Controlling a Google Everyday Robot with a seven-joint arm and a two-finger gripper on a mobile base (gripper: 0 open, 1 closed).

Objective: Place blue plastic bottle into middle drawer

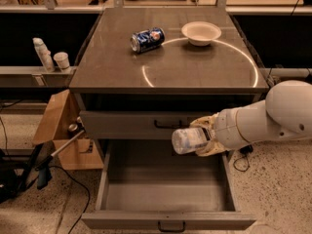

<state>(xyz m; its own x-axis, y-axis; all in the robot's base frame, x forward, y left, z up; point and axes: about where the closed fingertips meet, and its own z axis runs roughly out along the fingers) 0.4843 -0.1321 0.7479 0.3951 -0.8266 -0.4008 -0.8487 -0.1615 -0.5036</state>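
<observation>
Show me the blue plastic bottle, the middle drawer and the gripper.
blue plastic bottle (185, 141): camera view, its clear body.
middle drawer (165, 191): camera view, its bare floor.
gripper (203, 139): camera view, between fingertips, over the drawer.

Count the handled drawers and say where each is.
2. The upper drawer is shut beneath the cabinet top; the middle drawer is pulled open below it, where the hand holds the blue plastic bottle over it. More may be hidden.

Nothing is reading legibly, neither the print on the soda can (147, 39) nor the label on the blue plastic bottle (186, 140). The gripper (203, 138) is clasping that bottle above the open middle drawer (165, 191).
</observation>
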